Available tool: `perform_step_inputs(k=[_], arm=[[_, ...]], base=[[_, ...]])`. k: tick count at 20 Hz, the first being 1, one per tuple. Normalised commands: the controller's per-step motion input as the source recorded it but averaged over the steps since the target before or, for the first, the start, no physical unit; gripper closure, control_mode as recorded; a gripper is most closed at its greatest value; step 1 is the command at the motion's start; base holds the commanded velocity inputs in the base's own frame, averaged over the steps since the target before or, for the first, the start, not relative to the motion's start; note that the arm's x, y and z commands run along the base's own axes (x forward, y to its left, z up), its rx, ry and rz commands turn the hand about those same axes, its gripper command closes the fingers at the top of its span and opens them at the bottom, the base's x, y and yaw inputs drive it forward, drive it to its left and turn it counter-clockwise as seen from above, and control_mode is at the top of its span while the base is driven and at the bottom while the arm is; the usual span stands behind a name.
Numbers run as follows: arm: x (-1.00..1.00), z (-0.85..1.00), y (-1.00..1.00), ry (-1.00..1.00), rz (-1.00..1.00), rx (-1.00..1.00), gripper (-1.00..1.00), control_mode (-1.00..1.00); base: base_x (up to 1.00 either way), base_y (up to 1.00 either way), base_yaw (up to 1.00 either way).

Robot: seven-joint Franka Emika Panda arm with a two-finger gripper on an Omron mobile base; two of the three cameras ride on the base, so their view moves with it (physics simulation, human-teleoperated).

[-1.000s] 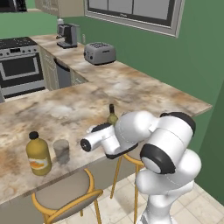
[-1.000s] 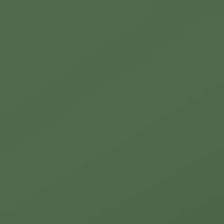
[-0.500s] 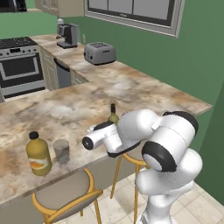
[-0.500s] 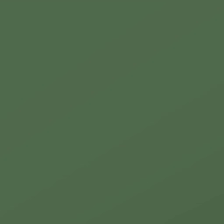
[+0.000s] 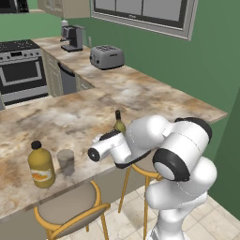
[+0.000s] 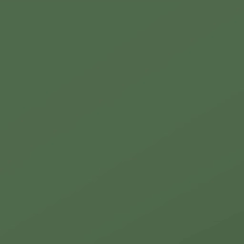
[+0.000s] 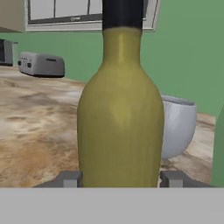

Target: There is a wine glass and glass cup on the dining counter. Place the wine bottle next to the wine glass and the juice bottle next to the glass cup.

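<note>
Pincer (image 7: 119, 178) is clamped on the wine bottle (image 7: 120, 109) in the hand view, with 1 grey fingertip (image 7: 69, 178) showing low on each side of the olive body. That bottle stands upright on the marbled counter (image 7: 35, 127), dark neck running out past the top edge. Right behind it, just to the right, sits the rounded bowl of the wine glass (image 7: 177, 127), partly covered by the bottle. Way back along the counter there's a toaster (image 7: 42, 64) under a window (image 7: 65, 13).

Left base view next: the arm folds low in front of the counter (image 5: 70, 117) edge, and I can't make out the fingers from here because the white wrist hides them. Only the wine bottle (image 5: 119, 123) neck and shoulder poke up behind the arm. Further left, well apart from it, the juice bottle (image 5: 41, 165) stands just beside the glass cup (image 5: 66, 161), both near the counter's front edge. 2 wooden stools (image 5: 70, 211) sit under the overhang. Toaster (image 5: 107, 56) and coffee machine (image 5: 72, 37) are on the far run, stove (image 5: 21, 70) on the left.

Right base view is just plain green.
</note>
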Motion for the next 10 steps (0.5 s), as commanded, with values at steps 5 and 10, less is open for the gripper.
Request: perform_step_inputs(k=[5, 10], arm=[[-0.14, -0.14, -0.01, -0.13, 0.00, 0.02, -1.00, -1.00], [-0.12, -0.08, 0.00, -0.12, 0.00, 0.03, -1.00, -1.00]], base=[[0.00, 0.00, 0.00], [0.00, 0.00, 0.00]])
